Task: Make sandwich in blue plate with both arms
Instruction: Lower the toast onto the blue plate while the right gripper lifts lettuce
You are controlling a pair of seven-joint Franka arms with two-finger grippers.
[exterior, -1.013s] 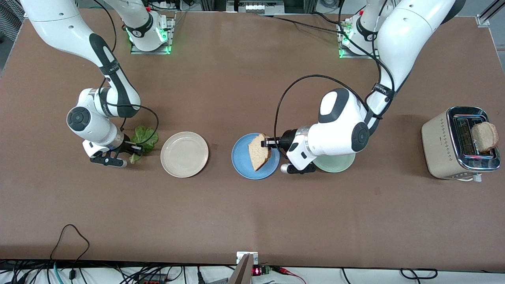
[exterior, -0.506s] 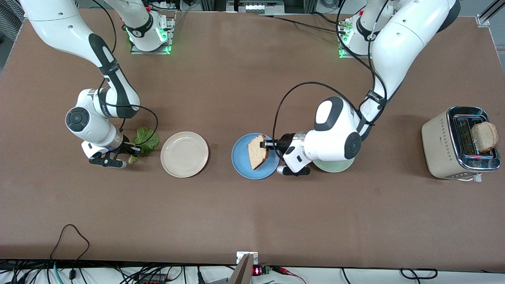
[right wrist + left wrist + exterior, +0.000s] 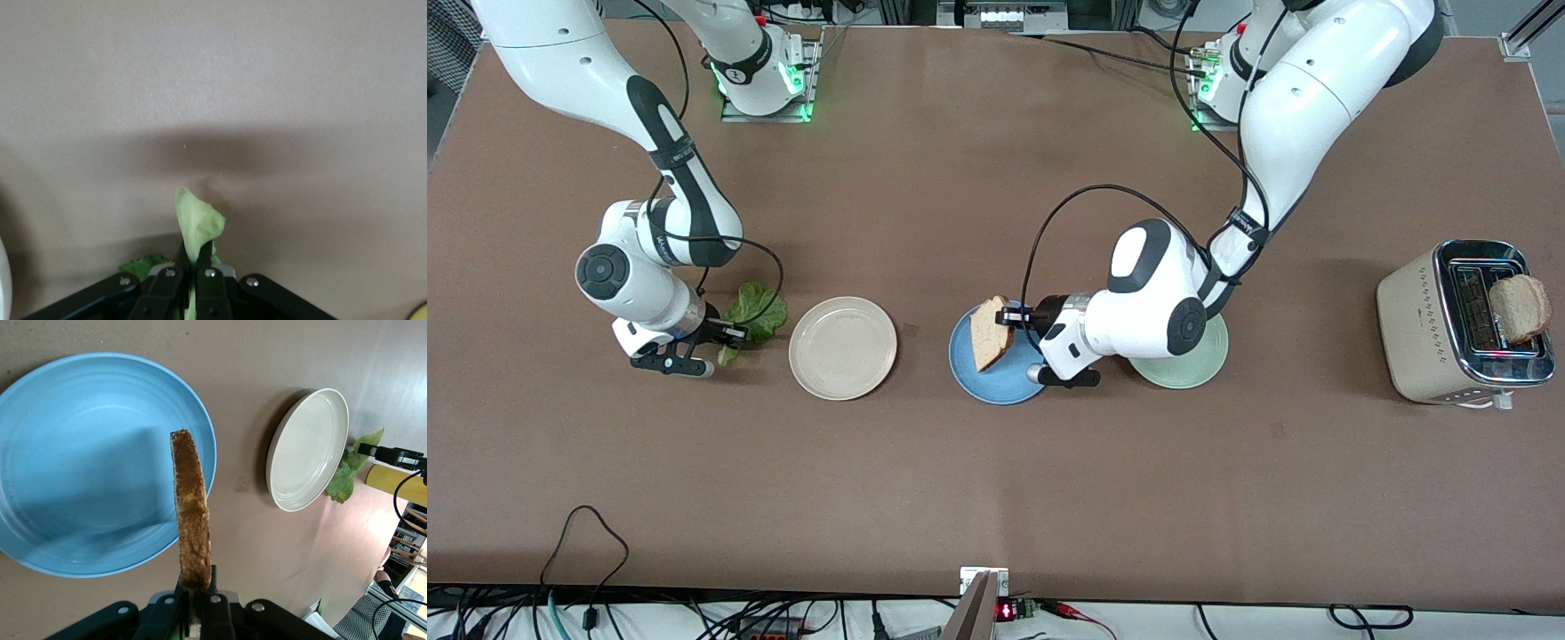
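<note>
My left gripper (image 3: 1009,317) is shut on a toasted bread slice (image 3: 987,333) and holds it on edge over the blue plate (image 3: 983,380). In the left wrist view the slice (image 3: 191,520) stands edge-on over the plate's rim (image 3: 87,453), pinched in that gripper (image 3: 198,587). My right gripper (image 3: 729,335) is shut on a green lettuce leaf (image 3: 754,312), low over the table beside the beige plate (image 3: 842,348). In the right wrist view the leaf (image 3: 198,223) sticks up from the shut gripper (image 3: 195,257). A second bread slice (image 3: 1519,308) sits in the toaster (image 3: 1463,324).
A pale mint-green plate (image 3: 1190,360) lies beside the blue plate, partly under my left arm. The toaster stands at the left arm's end of the table. Cables run along the table edge nearest the front camera.
My left gripper has carried the bread slice toward the right arm's end, across the blue plate. My right gripper with the lettuce has barely moved.
</note>
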